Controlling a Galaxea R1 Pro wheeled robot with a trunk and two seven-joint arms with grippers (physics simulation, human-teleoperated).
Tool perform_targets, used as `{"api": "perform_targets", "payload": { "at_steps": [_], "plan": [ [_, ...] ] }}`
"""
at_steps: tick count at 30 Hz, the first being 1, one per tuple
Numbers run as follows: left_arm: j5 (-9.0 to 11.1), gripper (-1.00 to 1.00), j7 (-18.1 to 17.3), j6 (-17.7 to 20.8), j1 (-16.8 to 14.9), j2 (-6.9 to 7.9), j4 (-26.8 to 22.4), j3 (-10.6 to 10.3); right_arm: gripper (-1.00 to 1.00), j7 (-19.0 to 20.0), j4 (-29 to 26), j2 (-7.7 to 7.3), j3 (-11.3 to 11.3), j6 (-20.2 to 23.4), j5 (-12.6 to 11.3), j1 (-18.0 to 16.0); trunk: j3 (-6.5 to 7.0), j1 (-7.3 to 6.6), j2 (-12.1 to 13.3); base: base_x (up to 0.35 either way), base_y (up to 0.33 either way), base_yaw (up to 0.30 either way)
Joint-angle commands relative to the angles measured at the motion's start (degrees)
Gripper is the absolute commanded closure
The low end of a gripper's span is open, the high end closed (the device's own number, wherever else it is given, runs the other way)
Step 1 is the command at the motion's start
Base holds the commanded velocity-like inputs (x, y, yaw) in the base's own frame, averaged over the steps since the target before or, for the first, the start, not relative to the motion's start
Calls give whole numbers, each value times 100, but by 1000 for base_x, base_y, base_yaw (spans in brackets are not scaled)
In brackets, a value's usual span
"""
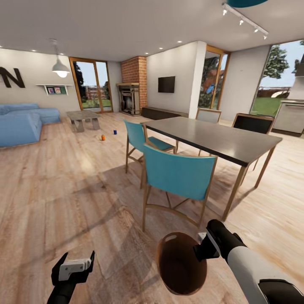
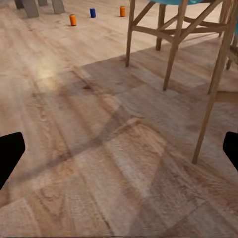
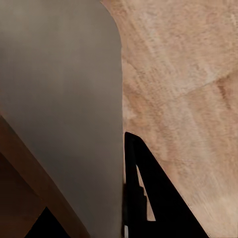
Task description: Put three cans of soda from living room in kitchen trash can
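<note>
Three cans of soda stand on the wooden floor beyond the chairs: an orange can (image 2: 73, 20), a blue can (image 2: 92, 13) and a second orange can (image 2: 122, 11). The head view shows an orange can (image 1: 102, 137) and the blue can (image 1: 115, 132) far ahead near the coffee table. My right gripper (image 1: 202, 250) is shut on the rim of the trash can (image 1: 181, 264), whose brown inside faces up. Close up, the trash can's grey wall (image 3: 59, 99) sits between the black fingers (image 3: 148, 198). My left gripper (image 1: 74, 265) hangs open and holds nothing, its fingertips (image 2: 10, 153) wide apart.
A dark dining table (image 1: 211, 139) with two teal chairs (image 1: 179, 175) stands just ahead on the right. A blue sofa (image 1: 21, 122), a low coffee table (image 1: 83, 118), a brick fireplace (image 1: 133, 86) and a wall TV (image 1: 166, 84) lie beyond. Open floor runs left of the chairs.
</note>
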Motion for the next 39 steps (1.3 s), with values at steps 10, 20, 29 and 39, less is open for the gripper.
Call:
{"api": "perform_targets", "payload": {
  "at_steps": [10, 20, 29, 39],
  "plan": [
    [0, -100, 3, -16, 0, 0, 0, 0, 100, 34, 0, -4, -23, 20, -136, -2, 1, 0, 0, -64, 126, 172],
    [0, -100, -9, -7, 0, 0, 0, 4, 100, 34, 0, -8, -25, 20, -133, -2, 1, 0, 0, 161, 141, 11],
    [1, -100, -9, -1, 0, 0, 0, 8, 100, 42, 0, 0, -22, 20, -136, -2, 1, 0, 0, 212, 221, 14],
    [0, -100, -9, 0, 0, 0, 0, 9, 100, 41, -10, 1, -9, 20, -133, -1, 1, 0, 0, 179, 231, 208]
  ]
}}
